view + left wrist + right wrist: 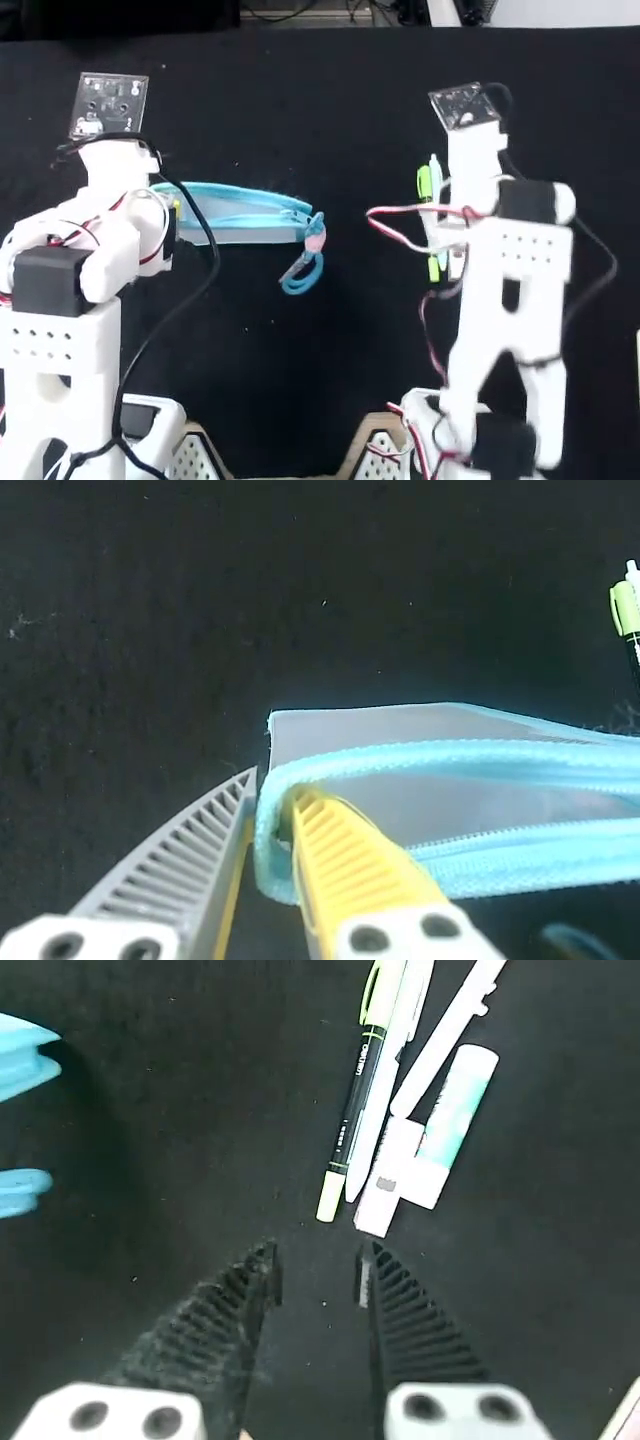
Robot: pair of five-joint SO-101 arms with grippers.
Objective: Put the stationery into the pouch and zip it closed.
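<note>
The left arm (90, 250) stands at the left side of the black desk (300, 100). Its left jaws, one grey and one yellow, are clamped on the left end of the pouch (420, 730). The blue zip edge is pinched between them, with the yellow one on the mouth side and the grey one outside.

The pouch (240, 215) is held up off the desk between the two arms, nearer the left one. It is clear with blue trim. Its zip (480, 765) is undone, and the two blue tapes stand apart along its length. At the pouch's right end a blue loop (303, 272) hangs down.

Right of the pouch, and well apart from it, the stationery lies in a close bundle, partly under the right arm (510, 260). The bundle holds a green highlighter (350, 1110), a white pen (450, 1030), a white and teal tube (455, 1110) and a small white block (385, 1175). They lie side by side, touching or nearly so. In the high view the highlighter (425, 185) shows beside the arm's upper part. None of the pieces is in the pouch.

The black right jaws are spread apart and hold nothing. Their tips are just short of the highlighter's near end.
</note>
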